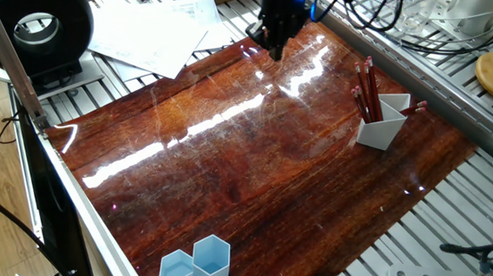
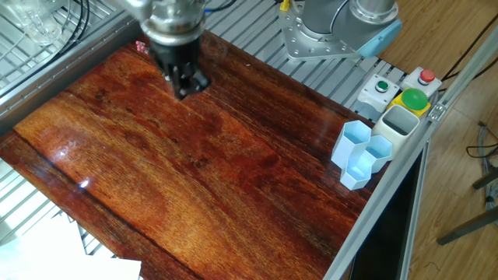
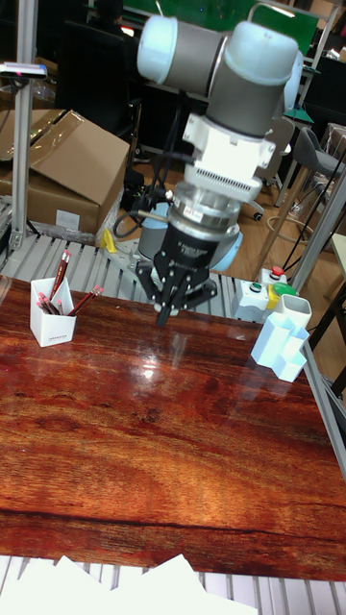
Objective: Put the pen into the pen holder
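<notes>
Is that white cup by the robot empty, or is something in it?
Not empty. The white cup stands upright on the table with several red pens sticking out of its top, leaning at angles.

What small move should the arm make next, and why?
Probably just lift clear and stop: the gripper holds nothing, the red pens stand in the white pen holder, and no loose pen shows on the table.
</notes>
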### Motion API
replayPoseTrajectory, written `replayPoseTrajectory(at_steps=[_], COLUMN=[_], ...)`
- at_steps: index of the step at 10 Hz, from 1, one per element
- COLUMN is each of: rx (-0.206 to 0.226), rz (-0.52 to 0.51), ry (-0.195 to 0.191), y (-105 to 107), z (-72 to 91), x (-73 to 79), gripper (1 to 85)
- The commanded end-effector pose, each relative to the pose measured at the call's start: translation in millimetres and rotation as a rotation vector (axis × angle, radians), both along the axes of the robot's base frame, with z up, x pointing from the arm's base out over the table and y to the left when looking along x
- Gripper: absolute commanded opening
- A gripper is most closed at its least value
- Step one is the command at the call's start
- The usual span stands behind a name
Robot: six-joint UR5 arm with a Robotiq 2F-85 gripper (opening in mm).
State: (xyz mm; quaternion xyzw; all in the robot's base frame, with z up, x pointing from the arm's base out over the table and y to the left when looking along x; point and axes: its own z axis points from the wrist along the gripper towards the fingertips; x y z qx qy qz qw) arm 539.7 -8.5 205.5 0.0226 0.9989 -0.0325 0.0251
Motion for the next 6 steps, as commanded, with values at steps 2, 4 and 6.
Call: replayPoseTrajectory(at_steps=[2, 4, 6], rx=[0.029, 0.021, 0.020], rz=[0.047, 0.058, 0.064], ry=[-0.011, -0.008, -0.015], y=[5.4, 4.1, 4.1], z=[-10.6, -15.5, -18.8], x=[15.1, 16.3, 20.0], gripper=[1.0, 1.0, 1.0])
